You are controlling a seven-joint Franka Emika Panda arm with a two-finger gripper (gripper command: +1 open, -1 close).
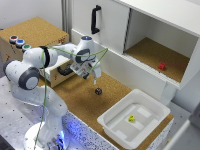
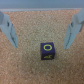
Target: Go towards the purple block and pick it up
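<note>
The purple block (image 1: 98, 91) is a tiny dark cube on the cork surface, left of the white tray in the exterior view. In the wrist view the purple block (image 2: 47, 50) shows a yellow ring mark on its top face. My gripper (image 1: 91, 76) hangs above and slightly to the exterior view's left of it, not touching. The gripper (image 2: 41, 30) is open and empty; one fingertip (image 2: 9, 31) and the other fingertip (image 2: 73, 31) stand wide apart, with the block lying between and just beyond them.
A white tray (image 1: 150, 122) holds a small yellow block (image 1: 131, 118). A small red block (image 1: 161, 66) sits in the open cabinet compartment (image 1: 150, 55). A cabinet door with a black handle (image 1: 95, 19) stands behind. A wooden box with coloured buttons (image 1: 20, 42) is at the back left.
</note>
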